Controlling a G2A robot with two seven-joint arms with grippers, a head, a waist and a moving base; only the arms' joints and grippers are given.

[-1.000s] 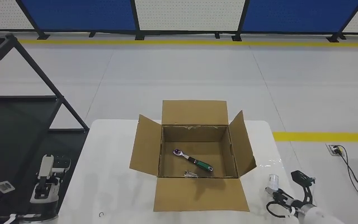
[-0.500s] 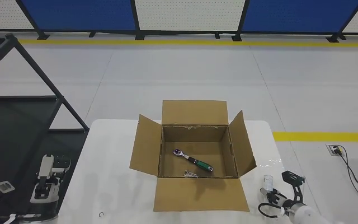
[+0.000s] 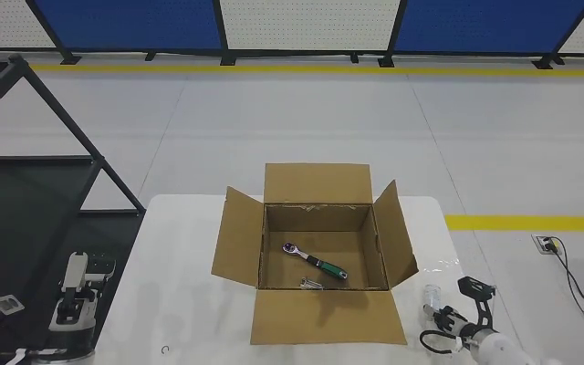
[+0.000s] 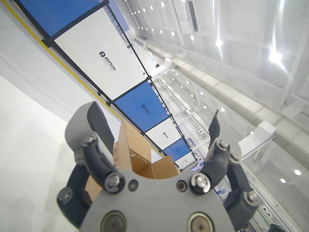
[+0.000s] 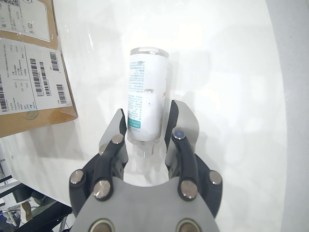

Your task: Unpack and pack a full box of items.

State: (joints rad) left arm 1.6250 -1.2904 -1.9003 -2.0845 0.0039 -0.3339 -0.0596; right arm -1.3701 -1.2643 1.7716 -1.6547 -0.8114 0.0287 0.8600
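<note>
Judge unpacking as partly done. The open brown corrugated cardboard box [image 3: 328, 318] on the smooth white table [image 3: 182, 274] contains a ratchet wrench with a chromed steel head and green handle [image 3: 315, 261], lying flat on the box floor. A small shiny metal piece [image 3: 311, 285] sits near the box's front wall. The right gripper [image 5: 147, 112] is opening around a clear cylindrical plastic bottle with a white paper label [image 5: 147, 92], outside the box near its right flap. The left gripper [image 4: 154, 112] is spread wide and empty, its ribbed rubber pads [image 4: 100, 124] bare. You should expect both boxed items to need lifting out before repacking.
</note>
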